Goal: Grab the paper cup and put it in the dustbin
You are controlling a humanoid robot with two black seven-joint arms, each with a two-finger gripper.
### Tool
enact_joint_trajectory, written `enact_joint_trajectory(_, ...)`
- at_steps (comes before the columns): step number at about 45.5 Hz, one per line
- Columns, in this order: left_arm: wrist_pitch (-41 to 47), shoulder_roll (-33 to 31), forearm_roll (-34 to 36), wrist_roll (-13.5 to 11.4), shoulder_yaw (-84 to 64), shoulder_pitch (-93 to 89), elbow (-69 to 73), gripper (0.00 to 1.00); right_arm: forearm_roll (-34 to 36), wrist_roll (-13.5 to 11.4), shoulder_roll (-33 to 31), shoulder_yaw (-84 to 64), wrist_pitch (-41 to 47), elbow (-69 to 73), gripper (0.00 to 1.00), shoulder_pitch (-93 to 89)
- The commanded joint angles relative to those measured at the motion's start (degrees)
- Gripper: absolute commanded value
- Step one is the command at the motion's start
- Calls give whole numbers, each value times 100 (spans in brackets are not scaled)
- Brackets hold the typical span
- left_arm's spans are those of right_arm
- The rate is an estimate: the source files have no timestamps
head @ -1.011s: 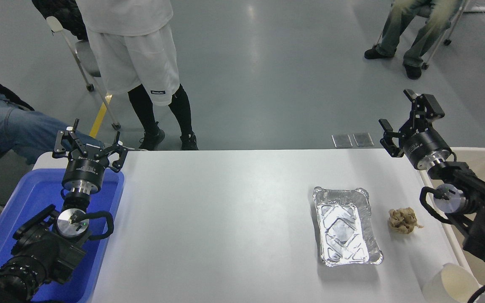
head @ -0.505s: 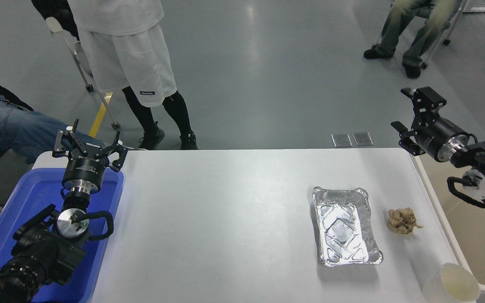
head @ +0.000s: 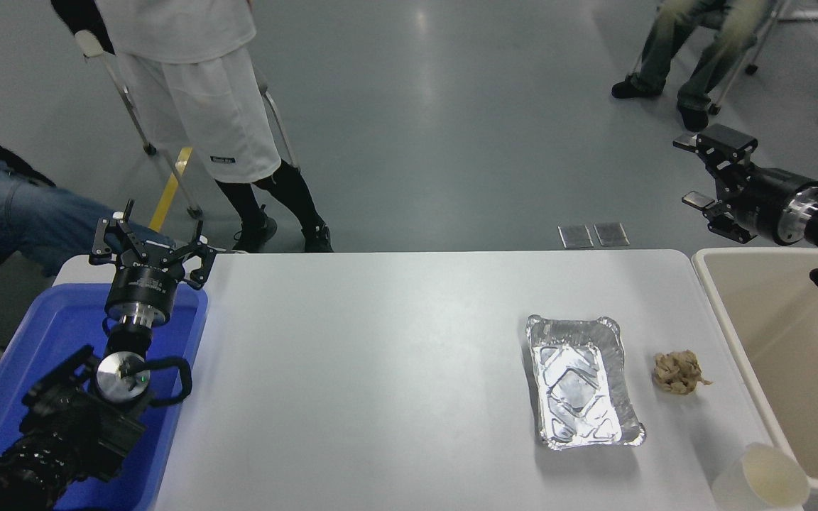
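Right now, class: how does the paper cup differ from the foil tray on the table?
The paper cup is round, matte and white; the foil tray is rectangular, shiny and crinkled. The cup is smaller and stands at the table's near right corner beside the dustbin; the tray lies further in. Both are open-topped and look empty.

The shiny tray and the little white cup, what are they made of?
The tray looks like thin aluminium foil: silvery, mirror-bright, with a crinkled rim and pressed ridges. The cup looks like paper: matte white outside, cream inside, with a thin round rim, though a plastic lining cannot be ruled out.
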Motion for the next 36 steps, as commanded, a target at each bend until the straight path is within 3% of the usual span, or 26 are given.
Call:
enact_joint_trajectory(1, 0, 0, 0, 0, 0, 0, 0, 99, -14, -18, 617, -3122, 536, 282, 100, 2176)
enact_joint_trajectory(10, -8, 0, 0, 0, 0, 0, 0, 99, -102, -18, 1303, -4109, 1185, 606, 100, 2888)
enact_joint_trajectory(15, 0, 0, 0, 0, 0, 0, 0, 99, -786, -18, 1750, -4707, 2099, 695, 100, 3275)
enact_joint_trajectory(23, 0, 0, 0, 0, 0, 0, 0, 99, -1402, -26, 2489, -4953, 2741, 739, 100, 3416)
enact_joint_trajectory(31, -8, 0, 0, 0, 0, 0, 0, 99, -2140, -26, 2780, -5024, 3067, 853, 100, 3425)
enact_joint_trajectory(36, 0, 0, 0, 0, 0, 0, 0, 99, -2255, -18, 2727, -5059, 3067, 1002, 100, 3425)
